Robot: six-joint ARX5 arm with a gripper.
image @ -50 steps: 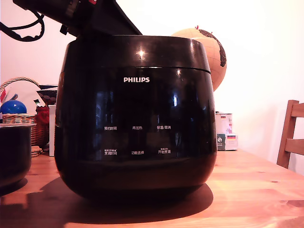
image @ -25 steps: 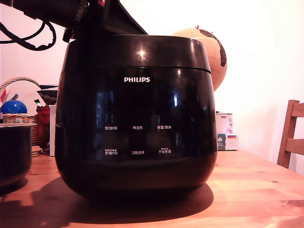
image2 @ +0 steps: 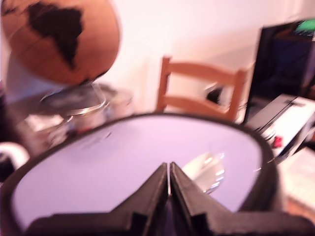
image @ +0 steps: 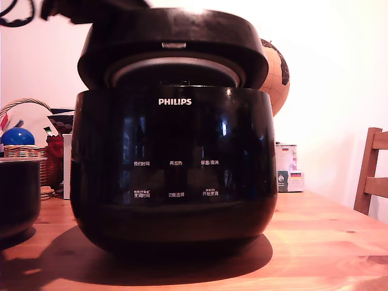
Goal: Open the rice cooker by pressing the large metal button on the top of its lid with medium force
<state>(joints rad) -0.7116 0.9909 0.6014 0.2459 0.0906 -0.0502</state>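
The glossy black rice cooker [image: 174,163] with the white PHILIPS logo stands in the middle of the wooden table [image: 327,242]. Its lid [image: 173,36] is lifted at the front, showing the grey metal inner plate [image: 174,68] and a small silver tab [image: 174,45]. The arm is a dark blur above the lid toward the exterior view's left. In the wrist view my gripper [image2: 169,167] is shut with nothing held, its fingertips pressed together over the shiny lid [image2: 98,167]. A blurred bright metal patch [image2: 206,172], likely the button, lies just beside them.
A smaller black pot [image: 18,194] sits at the exterior view's left edge, in front of a wicker basket [image: 27,151] holding a blue ball. Behind the cooker are a globe [image: 276,66] and tins [image: 288,167]. A wooden chair [image: 371,173] is on the right.
The lid was shut flat on the cooker and has now sprung up at the front. The arm over it has shifted up and left and is blurred.
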